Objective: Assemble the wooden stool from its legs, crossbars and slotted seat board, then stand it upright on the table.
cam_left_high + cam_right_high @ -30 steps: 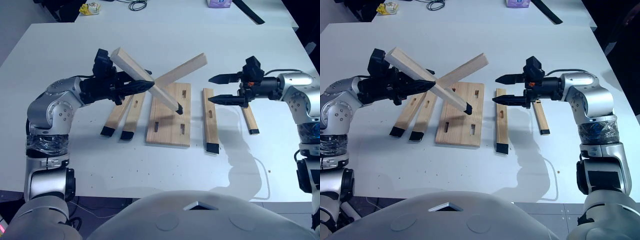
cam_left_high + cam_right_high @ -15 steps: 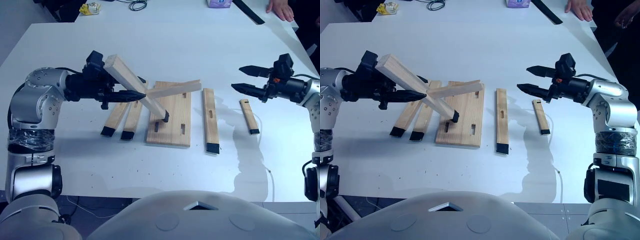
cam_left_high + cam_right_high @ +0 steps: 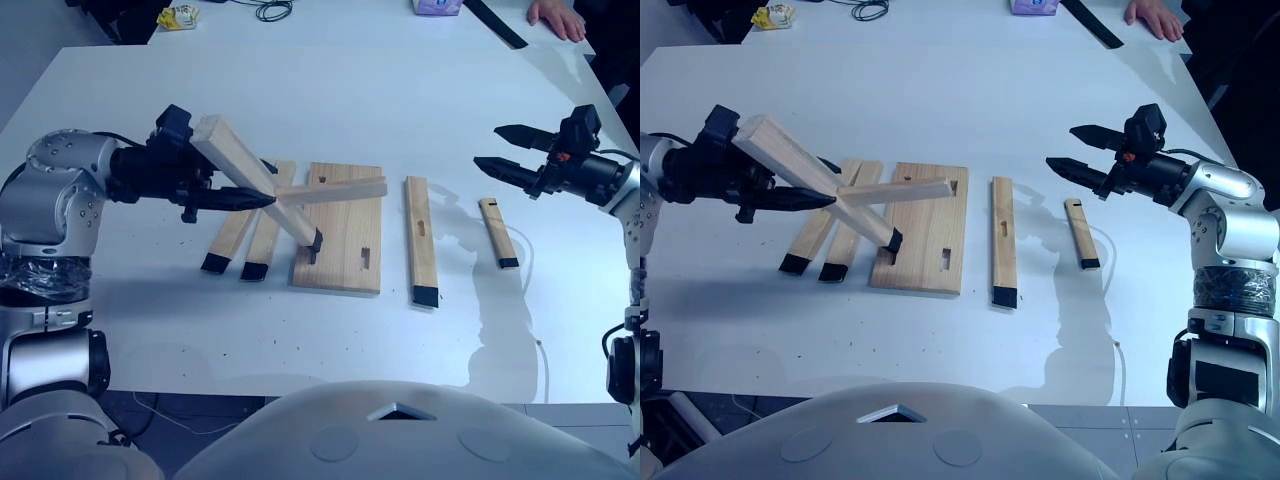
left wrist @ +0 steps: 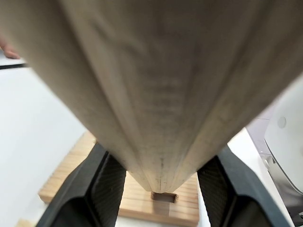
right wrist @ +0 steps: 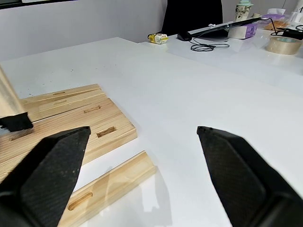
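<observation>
My left gripper is shut on a wooden leg held aslant above the table, its black tip touching or just over the slotted seat board. A crossbar sticks out of that leg, lying level over the board. Two more legs lie side by side left of the board, and another leg lies to its right. A short crossbar lies further right. My right gripper hangs open above the table, near that short crossbar, with nothing in it.
The white table's front edge runs close to me. At the far back lie a yellow item, cables, a small box and a black strap. Bare tabletop spreads in front of the board.
My left arm drew back to the left and tilted the leg, so the crossbar went from slanting upward to level. My right gripper moved away to the right, still open.
</observation>
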Robot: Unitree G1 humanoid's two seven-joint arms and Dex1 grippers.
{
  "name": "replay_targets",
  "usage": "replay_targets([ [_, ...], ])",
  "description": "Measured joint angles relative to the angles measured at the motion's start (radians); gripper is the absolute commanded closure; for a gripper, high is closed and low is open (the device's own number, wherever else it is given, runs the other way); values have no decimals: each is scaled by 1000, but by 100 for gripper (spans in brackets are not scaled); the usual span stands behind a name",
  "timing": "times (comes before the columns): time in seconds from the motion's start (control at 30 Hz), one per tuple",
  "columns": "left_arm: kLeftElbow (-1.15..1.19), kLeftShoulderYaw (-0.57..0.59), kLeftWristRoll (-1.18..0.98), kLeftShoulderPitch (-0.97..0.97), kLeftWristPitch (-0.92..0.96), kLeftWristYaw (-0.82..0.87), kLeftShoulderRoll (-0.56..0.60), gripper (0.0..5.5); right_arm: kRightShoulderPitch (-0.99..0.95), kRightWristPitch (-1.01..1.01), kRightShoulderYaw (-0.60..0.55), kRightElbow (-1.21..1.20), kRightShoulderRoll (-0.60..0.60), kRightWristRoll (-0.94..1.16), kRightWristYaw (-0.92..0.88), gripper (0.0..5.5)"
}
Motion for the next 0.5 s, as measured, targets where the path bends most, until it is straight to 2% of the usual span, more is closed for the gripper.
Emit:
replay_targets([
  [0.5, -45, 17, 0, 77, 9, 6, 10, 342, 30, 0, -13, -13, 29, 9, -27, 134],
])
